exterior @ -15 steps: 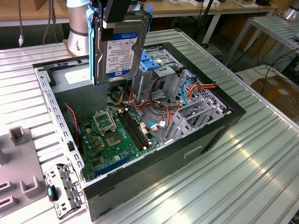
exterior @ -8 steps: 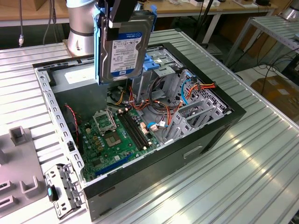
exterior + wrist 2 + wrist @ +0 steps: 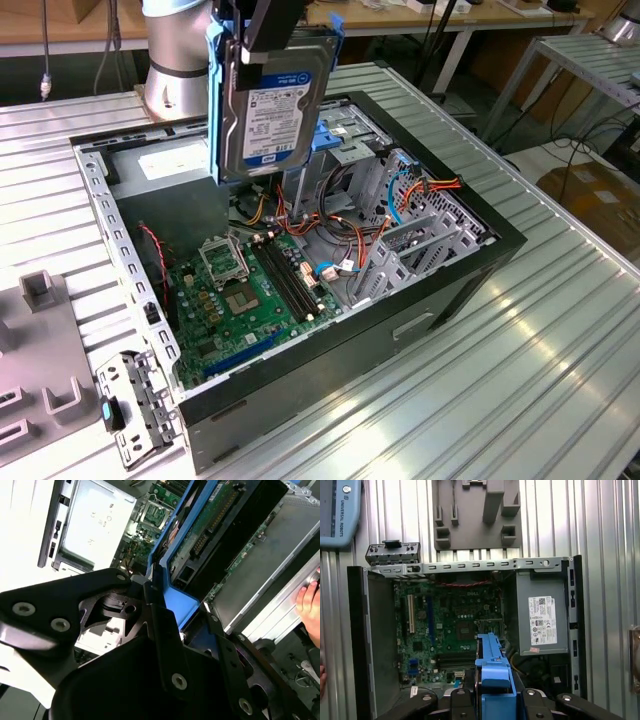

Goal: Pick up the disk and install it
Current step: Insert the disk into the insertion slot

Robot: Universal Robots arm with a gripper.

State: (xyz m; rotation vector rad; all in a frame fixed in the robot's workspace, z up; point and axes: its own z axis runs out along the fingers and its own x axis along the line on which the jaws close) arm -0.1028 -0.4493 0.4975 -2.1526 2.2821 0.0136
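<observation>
My gripper [image 3: 266, 40] is shut on the disk [image 3: 272, 115], gripping its upper edge. The disk hangs upright above the back of the open computer case [image 3: 480, 250], with its white label facing the camera and blue carrier rails along its sides. In the second wrist view the disk [image 3: 250, 545] shows its green circuit board and a blue rail, clamped between the black fingers [image 3: 156, 611]. In the first wrist view the blue carrier edge of the disk [image 3: 492, 672] sits between the gripper's arms, over the case interior.
Inside the case lie the green motherboard [image 3: 240, 290], the grey power-supply box [image 3: 542, 625], a metal drive cage [image 3: 400, 230] and loose cables. A grey fixture [image 3: 40, 350] and a metal bracket [image 3: 135, 405] sit on the ribbed table. A person's hand [image 3: 310, 605] is near the case.
</observation>
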